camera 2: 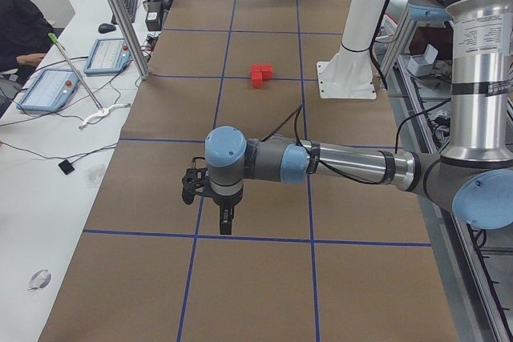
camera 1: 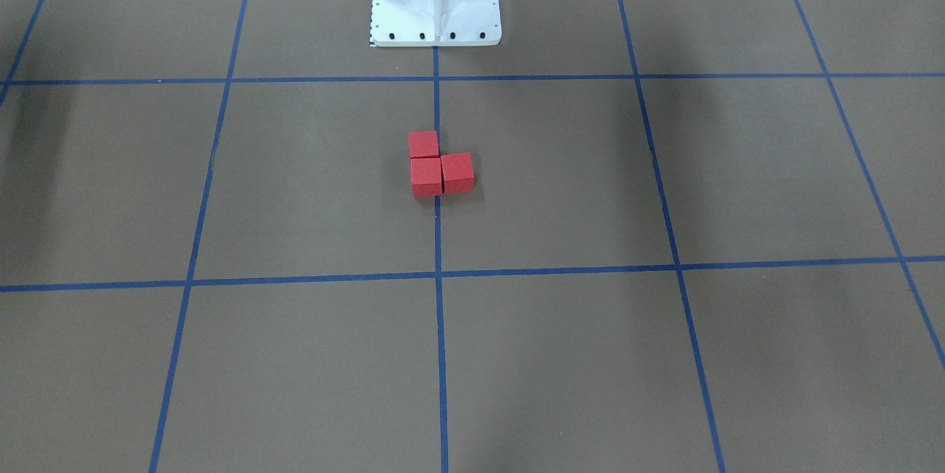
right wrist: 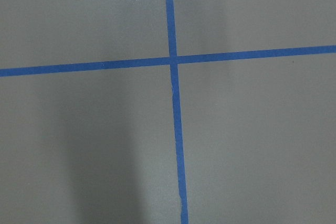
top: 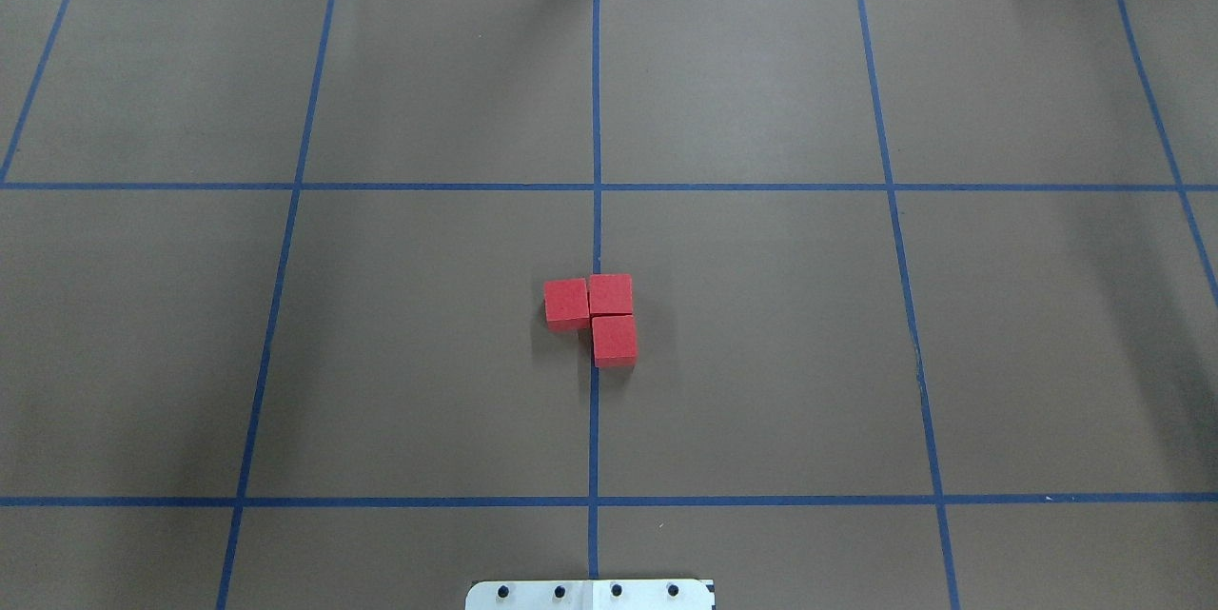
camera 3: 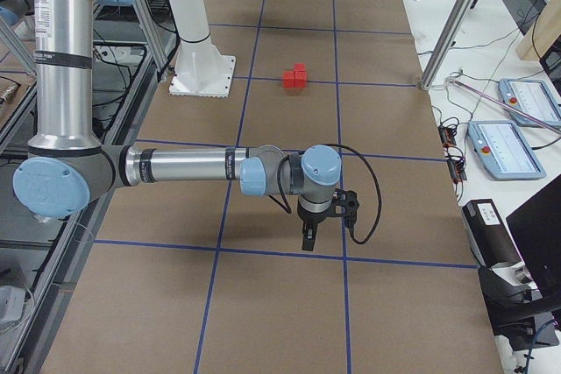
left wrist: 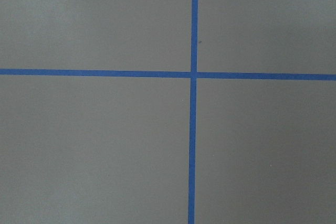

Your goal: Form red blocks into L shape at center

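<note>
The left claw (camera 2: pixel 224 218) hangs point-down from its grey and pale-blue arm over a blue tape line, well apart from the blocks. It shows only in the side view from the robot's left, so whether its black fingers are spread or pressed together cannot be told. The right claw (camera 3: pixel 308 236) hangs the same way over the other end of the table, seen only from the robot's right side, and its state cannot be told either. Each wrist camera looks straight down on a crossing of tape lines on flat paper.

The three red blocks (top: pixel 611 294) are small matte cubes with plain faces and sharp edges. They lie at the center (top: pixel 596 239), on the middle tape line. They are pushed together into an L. The corner cube and the one next to it on the robot's side (top: pixel 614 341) both cover the line. The third cube (top: pixel 566 304) touches the corner cube on the robot's left and sits slightly out of line with it. In the front view the same L (camera 1: pixel 426 176) shows thin dark seams between the cubes.

The brown paper (top: pixel 761 353) is dull and smooth, marked into big squares by blue tape (top: pixel 285 186). The white metal base (camera 1: pixel 435 1) has a ribbed upright and a bolted flat foot.
</note>
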